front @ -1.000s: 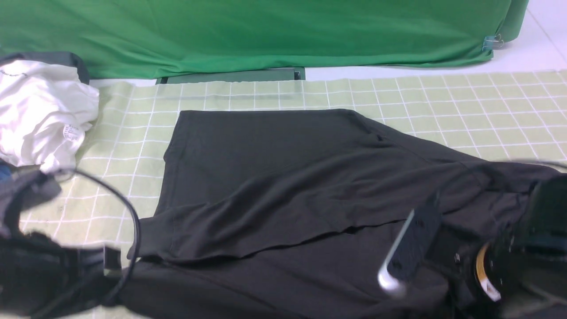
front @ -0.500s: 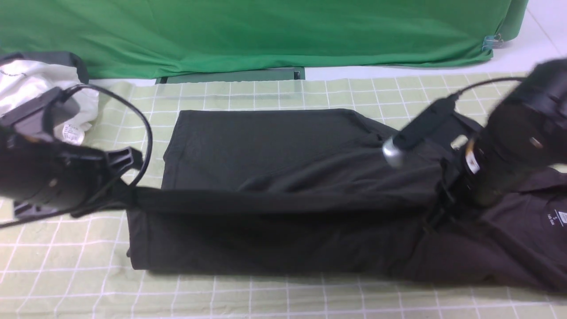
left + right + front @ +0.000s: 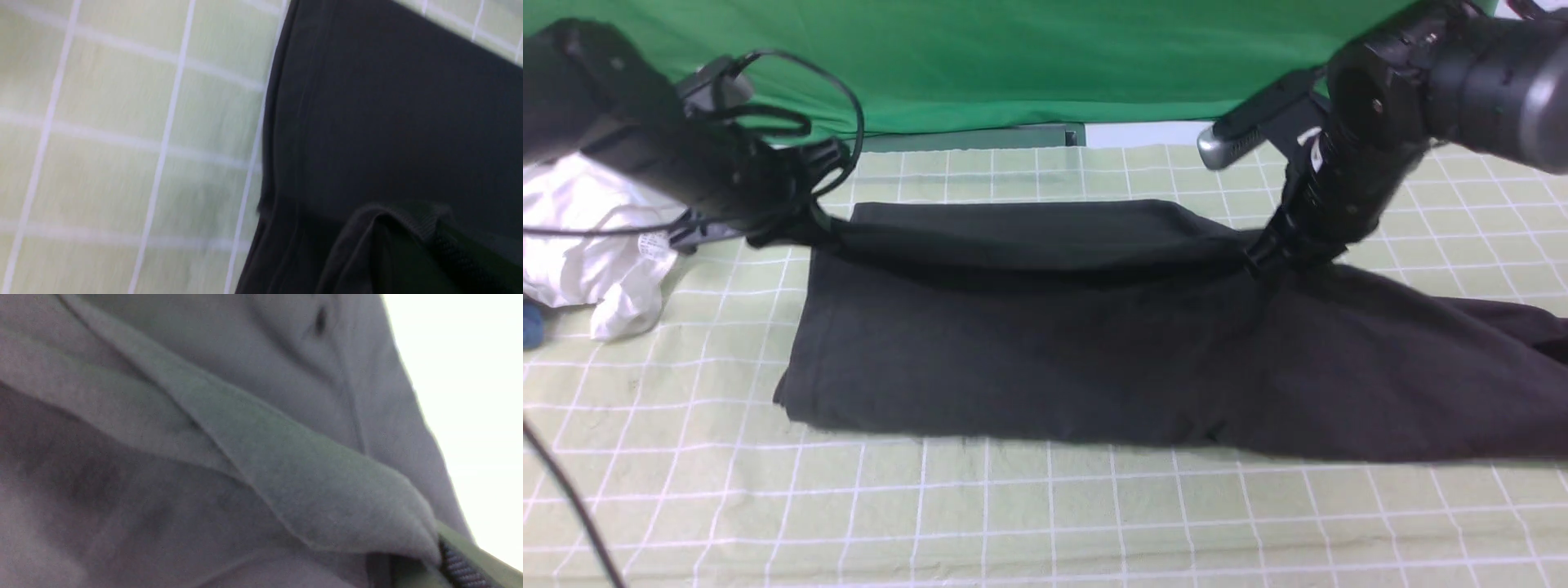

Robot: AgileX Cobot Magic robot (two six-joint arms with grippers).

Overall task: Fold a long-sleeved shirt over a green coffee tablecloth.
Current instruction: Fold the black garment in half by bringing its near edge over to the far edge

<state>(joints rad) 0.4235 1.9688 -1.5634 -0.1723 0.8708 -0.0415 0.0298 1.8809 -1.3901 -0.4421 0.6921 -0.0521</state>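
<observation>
bare tablecloth in front of shirt, white garment crowding far left

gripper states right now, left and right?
left gripper: closed, pinching the long-sleeved shirt at its lifted edge.
right gripper: closed, pinching the same lifted edge of the shirt.

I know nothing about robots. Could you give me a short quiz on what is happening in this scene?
1. True or false: the left gripper and the right gripper are each shut on the long-sleeved shirt.
2. What lies at the robot's left, at the edge of the green coffee tablecloth? A. a white garment B. a red cup C. a book
3. Do the grippers hold the shirt at its edge nearer the robot, or farther from it?

Key: 1 true; 2 A; 3 farther.
</observation>
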